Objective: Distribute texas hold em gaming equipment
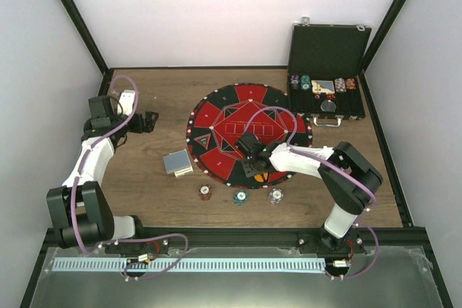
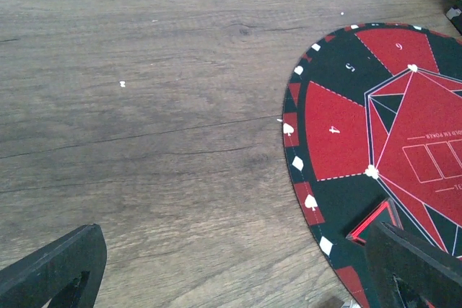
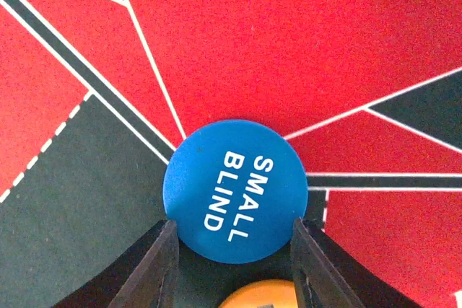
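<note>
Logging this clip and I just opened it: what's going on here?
The right claw sits low over the near edge of the round mat. Its fingers flank a blue SMALL BLIND button, with an orange button beside it; a firm grip can't be confirmed. The left claw is open over bare table. A card deck and three chips lie off the mat, and the case stands open.

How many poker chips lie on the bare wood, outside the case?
3: a row beside the mat's near edge, left chip, middle chip, right chip. Stacked ones may hide.
</note>
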`<state>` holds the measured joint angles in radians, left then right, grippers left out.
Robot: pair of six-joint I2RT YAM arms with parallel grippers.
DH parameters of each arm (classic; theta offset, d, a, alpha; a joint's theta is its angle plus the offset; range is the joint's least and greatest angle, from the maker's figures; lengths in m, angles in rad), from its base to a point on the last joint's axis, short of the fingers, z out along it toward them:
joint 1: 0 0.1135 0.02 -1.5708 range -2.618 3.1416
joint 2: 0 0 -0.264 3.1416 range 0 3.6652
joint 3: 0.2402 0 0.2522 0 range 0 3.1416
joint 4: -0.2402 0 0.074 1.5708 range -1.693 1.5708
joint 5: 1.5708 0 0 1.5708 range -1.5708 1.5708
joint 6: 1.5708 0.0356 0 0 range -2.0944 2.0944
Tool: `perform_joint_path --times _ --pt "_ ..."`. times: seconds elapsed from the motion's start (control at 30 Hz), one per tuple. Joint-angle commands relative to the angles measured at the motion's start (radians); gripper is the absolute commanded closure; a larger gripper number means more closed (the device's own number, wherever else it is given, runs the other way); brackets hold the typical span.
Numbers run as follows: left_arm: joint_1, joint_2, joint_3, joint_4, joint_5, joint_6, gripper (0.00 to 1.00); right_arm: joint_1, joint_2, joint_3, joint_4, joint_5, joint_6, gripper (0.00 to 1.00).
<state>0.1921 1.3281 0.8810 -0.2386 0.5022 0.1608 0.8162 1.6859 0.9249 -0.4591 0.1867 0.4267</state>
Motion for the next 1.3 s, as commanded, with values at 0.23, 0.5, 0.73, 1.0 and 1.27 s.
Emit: perform_joint_path --times 0.23,0.5,0.73,1.0,1.27 --pt "0.007 0.019 0.038 -0.017 0.010 0.014 0.00 -0.069 0.120 0.115 0.058 0.071 -0.068 0.67" --pt "0.008 0.029 0.050 -0.023 0.010 0.021 0.00 -0.188 0.292 0.323 0.123 0.069 -0.165 0.68" --pt "0.010 0.044 0.068 -0.037 0.018 0.034 0.00 -0.284 0.527 0.681 0.084 0.054 -0.211 0.69" --pt "0.010 0.049 0.062 -0.058 0.034 0.052 0.00 -0.311 0.742 1.023 -0.027 0.034 -0.268 0.66" --pt "0.010 0.048 0.090 -0.141 0.052 0.119 0.00 -0.279 0.506 0.830 -0.068 0.017 -0.210 0.51"
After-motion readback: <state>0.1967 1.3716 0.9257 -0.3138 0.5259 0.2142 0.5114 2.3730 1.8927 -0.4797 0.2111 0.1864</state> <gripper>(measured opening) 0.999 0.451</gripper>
